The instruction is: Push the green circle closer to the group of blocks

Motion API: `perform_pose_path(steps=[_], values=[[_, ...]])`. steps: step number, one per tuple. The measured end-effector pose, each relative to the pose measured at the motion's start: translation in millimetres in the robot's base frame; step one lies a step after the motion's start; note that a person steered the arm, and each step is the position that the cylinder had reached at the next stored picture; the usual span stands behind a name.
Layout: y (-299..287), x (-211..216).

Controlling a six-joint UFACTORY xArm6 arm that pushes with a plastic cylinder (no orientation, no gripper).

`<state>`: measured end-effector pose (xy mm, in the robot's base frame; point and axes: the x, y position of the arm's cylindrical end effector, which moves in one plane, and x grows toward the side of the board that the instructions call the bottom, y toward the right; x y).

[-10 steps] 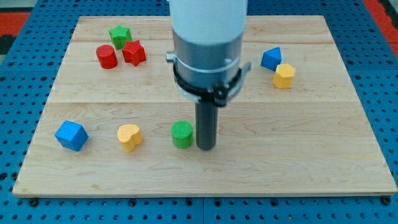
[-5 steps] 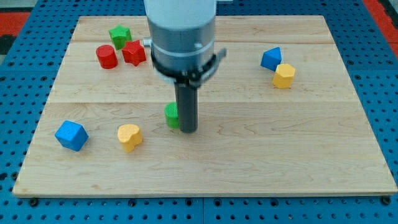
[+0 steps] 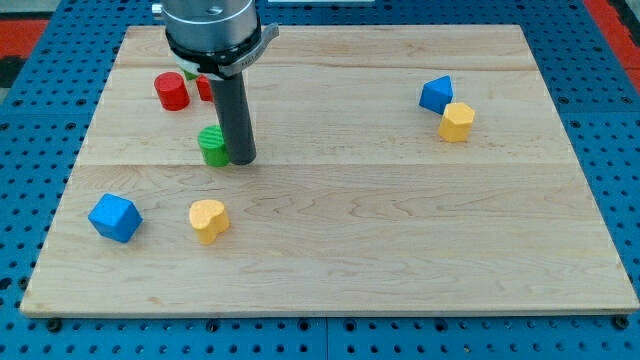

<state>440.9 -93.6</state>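
Observation:
The green circle (image 3: 212, 146) stands on the wooden board (image 3: 400, 220), left of centre. My tip (image 3: 241, 157) touches its right side. Above it at the view's upper left is the group: a red cylinder (image 3: 171, 91) and a red star block (image 3: 204, 88) that the arm mostly hides. The green star of that group is hidden behind the arm. The green circle is a short gap below the red blocks.
A blue block (image 3: 114, 218) and a yellow heart block (image 3: 208, 220) lie at the lower left. A blue block (image 3: 436, 95) and a yellow block (image 3: 456, 121) sit together at the upper right. The arm's grey body (image 3: 210, 25) covers the top left.
My tip has moved up and to the left, pushing the green circle from the lower middle toward the red blocks. The arm now hides the green star.

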Motion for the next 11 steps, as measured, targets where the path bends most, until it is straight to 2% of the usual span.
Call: perform_pose_path(steps=[1, 3, 5, 9, 11], values=[[-2.5, 15.1], [-30.1, 17.4], [-52.8, -18.4], [-5.9, -21.0], [-44.4, -42.9]])
